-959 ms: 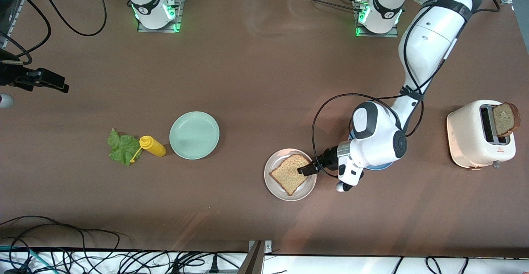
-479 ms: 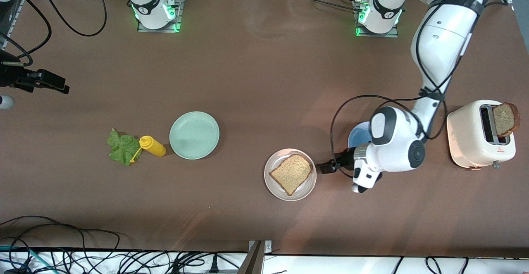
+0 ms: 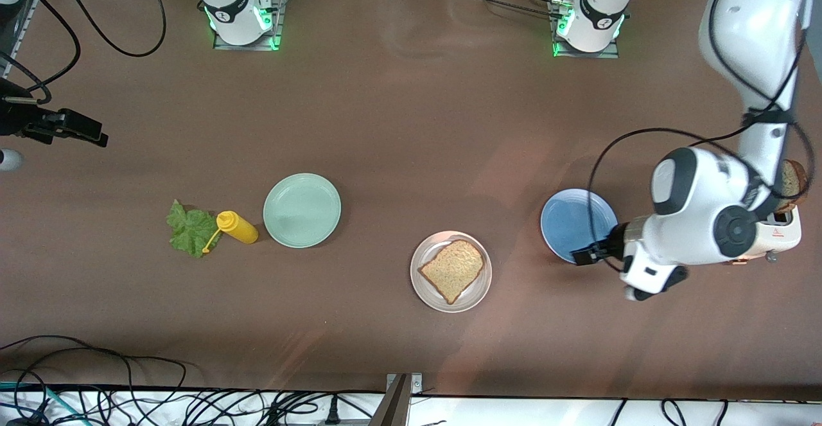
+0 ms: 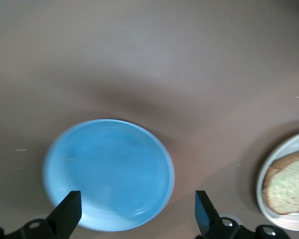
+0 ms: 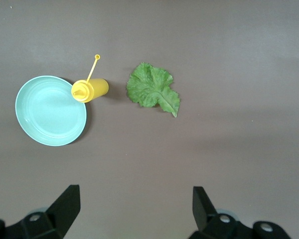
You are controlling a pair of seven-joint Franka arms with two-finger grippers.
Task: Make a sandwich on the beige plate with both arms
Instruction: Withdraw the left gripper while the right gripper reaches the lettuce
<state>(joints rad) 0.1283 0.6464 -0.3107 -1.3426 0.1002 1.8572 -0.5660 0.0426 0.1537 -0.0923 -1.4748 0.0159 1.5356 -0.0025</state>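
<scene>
A slice of toast (image 3: 452, 269) lies on the beige plate (image 3: 426, 288), lower centre of the front view. The left hand (image 3: 583, 256), open and empty, hangs over the blue plate (image 3: 565, 220). The right hand (image 5: 134, 211), open, waits above the bench near the lettuce leaf (image 3: 189, 229).

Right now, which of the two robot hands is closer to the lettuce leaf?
The right. The right gripper hangs open near the right arm's end of the table, where the lettuce leaf lies. The left gripper is open over the blue plate, well away.
</scene>
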